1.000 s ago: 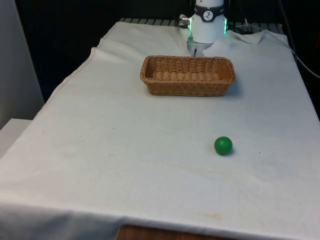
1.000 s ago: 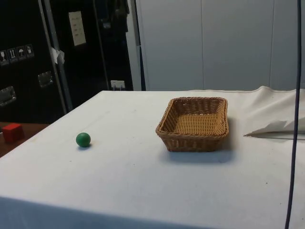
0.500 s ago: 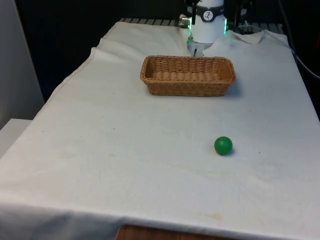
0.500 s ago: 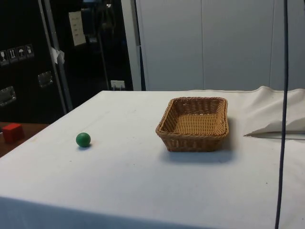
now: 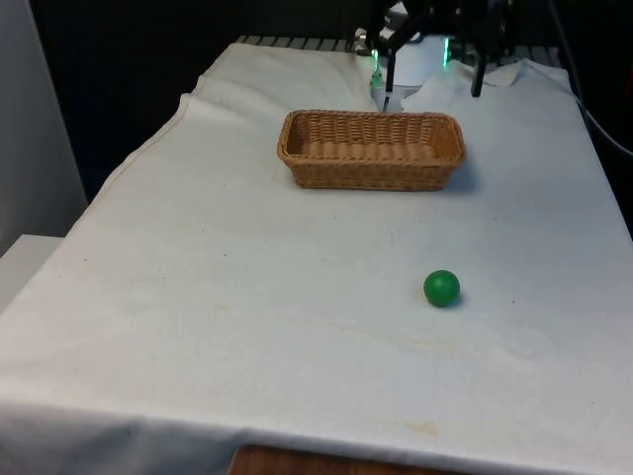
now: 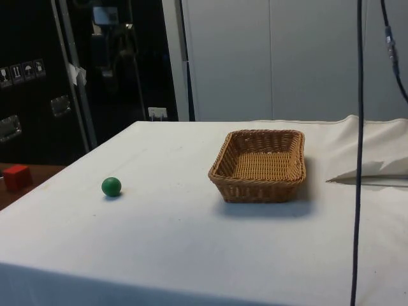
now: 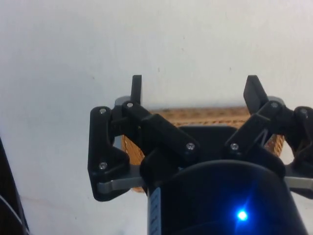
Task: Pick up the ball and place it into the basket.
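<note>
The claw (image 7: pixel 194 90), fingers apart and empty, partly hides the basket (image 7: pixel 205 116) below; ball (image 5: pixel 442 288) well apart.

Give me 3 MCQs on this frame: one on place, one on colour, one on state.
1. Where does the ball lie?
A. inside the basket
B. on the white cloth, apart from the basket
C. between the hand's fingers

2. What colour is the ball?
A. red
B. yellow
C. green

3. How does the hand stand?
A. open, holding nothing
B. shut on the ball
C. shut on the basket's rim

Key: 1 B, the ball rests on the cloth well clear of the basket. 2 C, it is green in both the front and side views. 3 A, the wrist view shows the fingers spread wide with nothing held between them.
</note>
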Available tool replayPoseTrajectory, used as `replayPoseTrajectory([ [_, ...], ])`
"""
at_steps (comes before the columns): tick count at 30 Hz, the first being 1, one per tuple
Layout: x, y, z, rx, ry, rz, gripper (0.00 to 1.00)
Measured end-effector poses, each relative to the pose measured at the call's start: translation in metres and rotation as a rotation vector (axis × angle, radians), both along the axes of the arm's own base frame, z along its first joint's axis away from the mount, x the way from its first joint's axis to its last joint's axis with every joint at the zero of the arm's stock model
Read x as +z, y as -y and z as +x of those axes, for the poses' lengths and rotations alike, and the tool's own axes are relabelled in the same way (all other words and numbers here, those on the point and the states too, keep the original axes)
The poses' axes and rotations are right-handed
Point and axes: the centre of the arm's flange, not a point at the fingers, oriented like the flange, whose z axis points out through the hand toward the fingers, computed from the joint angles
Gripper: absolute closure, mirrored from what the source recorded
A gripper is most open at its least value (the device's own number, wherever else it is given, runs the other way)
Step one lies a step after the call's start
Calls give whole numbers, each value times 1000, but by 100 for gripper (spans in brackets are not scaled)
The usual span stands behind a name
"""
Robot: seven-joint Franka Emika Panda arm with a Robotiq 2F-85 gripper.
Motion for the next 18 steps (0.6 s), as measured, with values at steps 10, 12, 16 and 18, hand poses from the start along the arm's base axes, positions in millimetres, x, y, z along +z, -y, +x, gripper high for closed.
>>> replayPoseTrajectory([
  [10, -27, -4, 25, 7, 5, 26, 0],
  [12, -30, -4, 27, 7, 5, 28, 0],
  [16, -45, -5, 36, 12, 1, 42, 0],
  [18, -51, -5, 39, 12, -2, 47, 0],
])
